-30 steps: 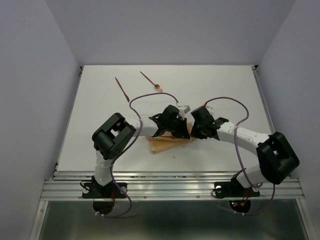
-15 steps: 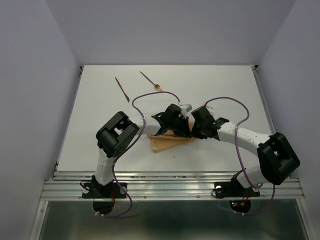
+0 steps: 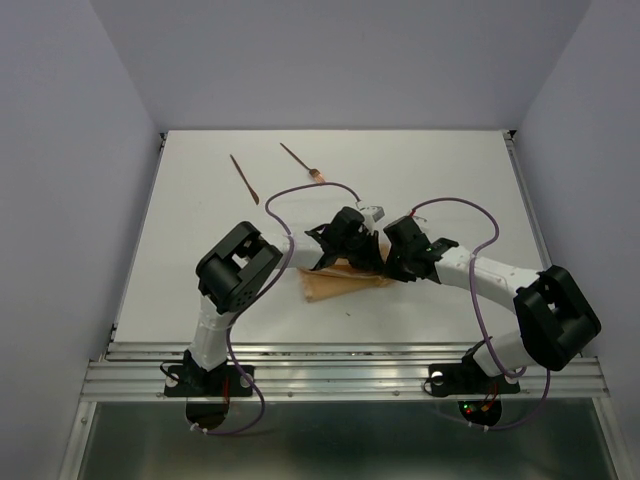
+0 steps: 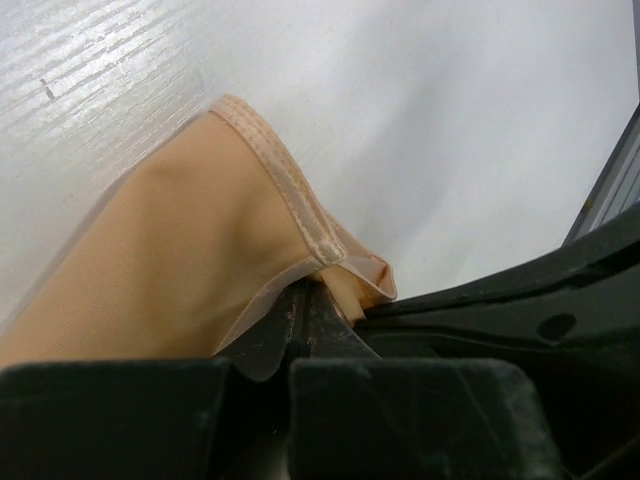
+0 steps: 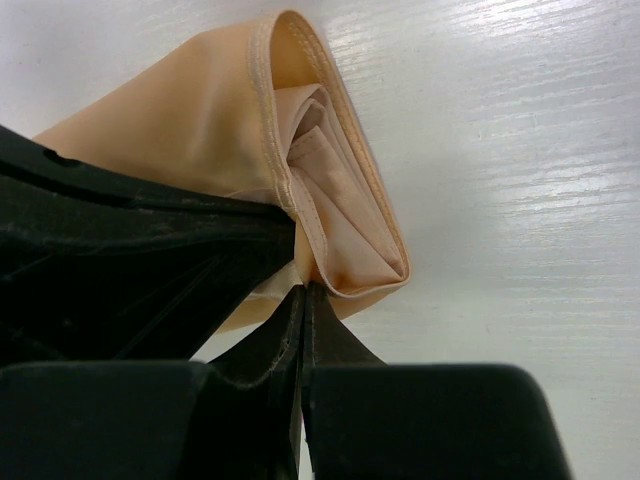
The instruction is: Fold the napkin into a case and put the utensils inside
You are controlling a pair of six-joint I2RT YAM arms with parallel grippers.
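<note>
napkin (image 5: 200, 120) edge clamped tight by left gripper (image 4: 300, 305) and right gripper (image 5: 303, 305) (side by side).

Bright even light, soft shadows, blurry foregrounds.

The place looked like a robotics lab test cell. A white table (image 3: 440, 180) sat boxed in by plain pale walls (image 3: 60, 150) on three sides. A left arm (image 3: 235, 275) and a right arm (image 3: 490, 280) were bolted to an aluminium rail (image 3: 350, 378) at the near edge. Purple cables (image 3: 300, 188) looped loose, and small lights (image 3: 470, 408) glowed at the right base.
</note>
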